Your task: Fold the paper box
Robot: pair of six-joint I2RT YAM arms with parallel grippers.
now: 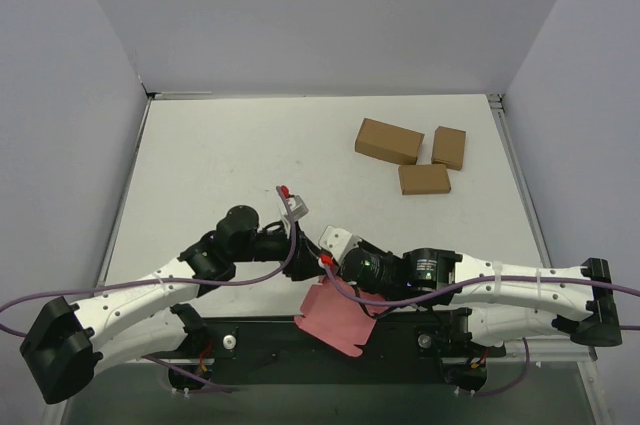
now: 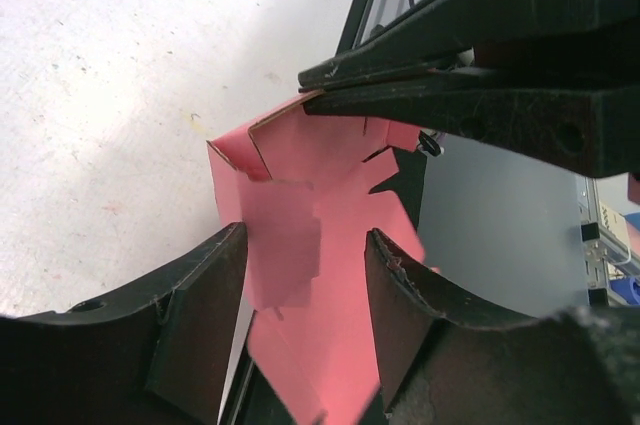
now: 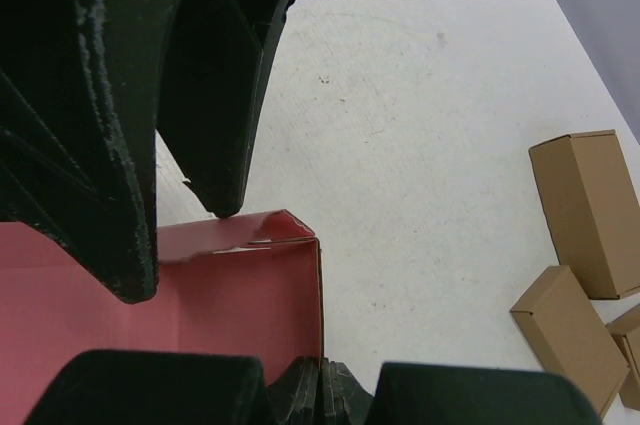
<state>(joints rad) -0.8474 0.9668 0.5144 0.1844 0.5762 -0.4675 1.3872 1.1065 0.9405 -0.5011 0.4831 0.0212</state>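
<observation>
Your paper box [image 1: 338, 319] is held up above the middle of the near edge of the surface [image 1: 220, 155]. It is a flat pink sheet with notched tabs, and its near part hangs out over the black base plate [image 1: 265, 337]. More than one flap is folded up from the sheet. Your right claw [image 2: 312, 95] is pinched on a raised edge with its fingers pressed together, and its arm reaches in low from the near right corner. Your left claw [image 2: 305, 235] is moderately wide, with one finger on either side over the sheet, gripping nothing. Its arm comes in from the near left corner. In the top view the two claws crowd together and their tips are hard to separate; the wrist views show them plainly. Open surface stretches toward the far and left edges. Three brown boxes [image 1: 388, 141] sit toward the far right corner, well apart from the sheet.
</observation>
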